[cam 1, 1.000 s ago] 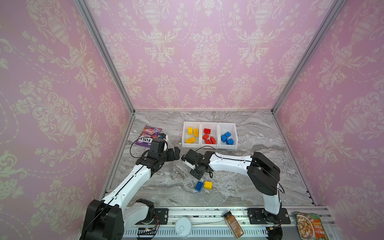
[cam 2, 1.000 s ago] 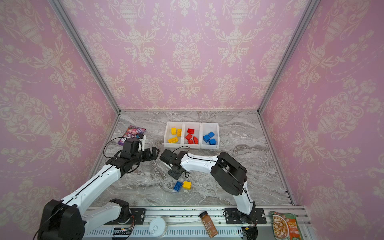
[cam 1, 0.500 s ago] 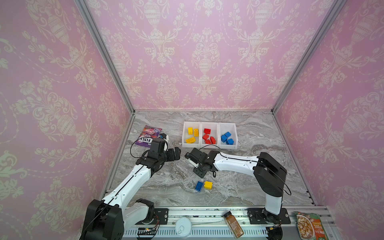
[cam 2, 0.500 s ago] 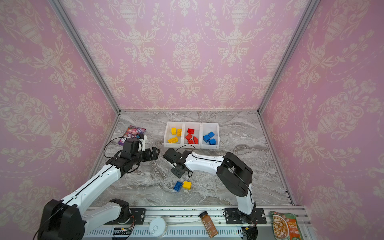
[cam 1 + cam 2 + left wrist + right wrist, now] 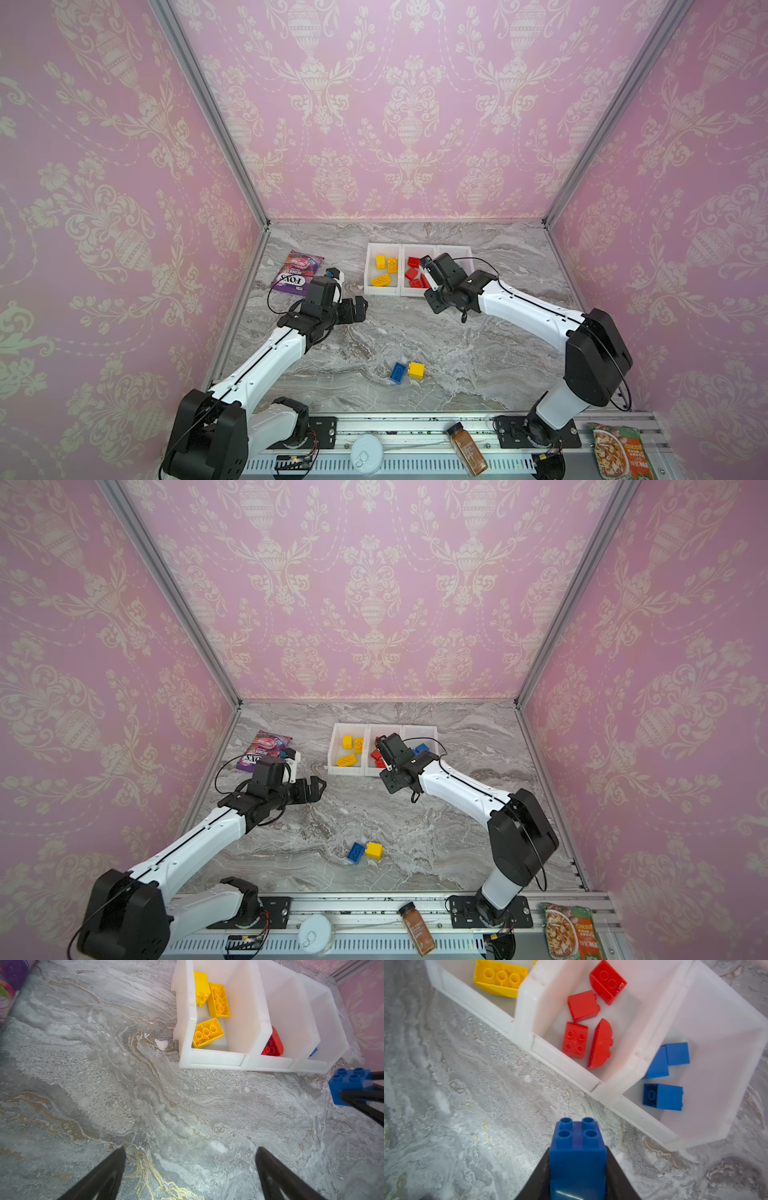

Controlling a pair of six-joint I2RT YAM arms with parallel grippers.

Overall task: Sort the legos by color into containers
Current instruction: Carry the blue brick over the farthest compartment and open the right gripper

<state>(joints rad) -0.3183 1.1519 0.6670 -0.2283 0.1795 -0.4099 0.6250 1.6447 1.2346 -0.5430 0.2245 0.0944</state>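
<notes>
Right tool is clamped on a blue brick, studs pointing away from the wrist. It is held over the bench, just short of the front wall of the bins at the blue end of the row. Its height above the bench cannot be judged. In both top views the right wrist covers this brick, most of the blue bin and part of the red one. Left tool stands wide open and empty over bare bench, in front and to the left of the bins. The left bin holds three yellow bricks. The middle bin holds four red bricks, two of them round-backed. The right bin holds blue pieces, two or three; a pair lies pressed together and the count is uncertain. From the left wrist only one red piece and a sliver of blue show past the bin walls. A loose blue brick and a loose yellow brick lie touching near the front edge. A sweets packet lies at rear left, cut off in the left wrist view.
</notes>
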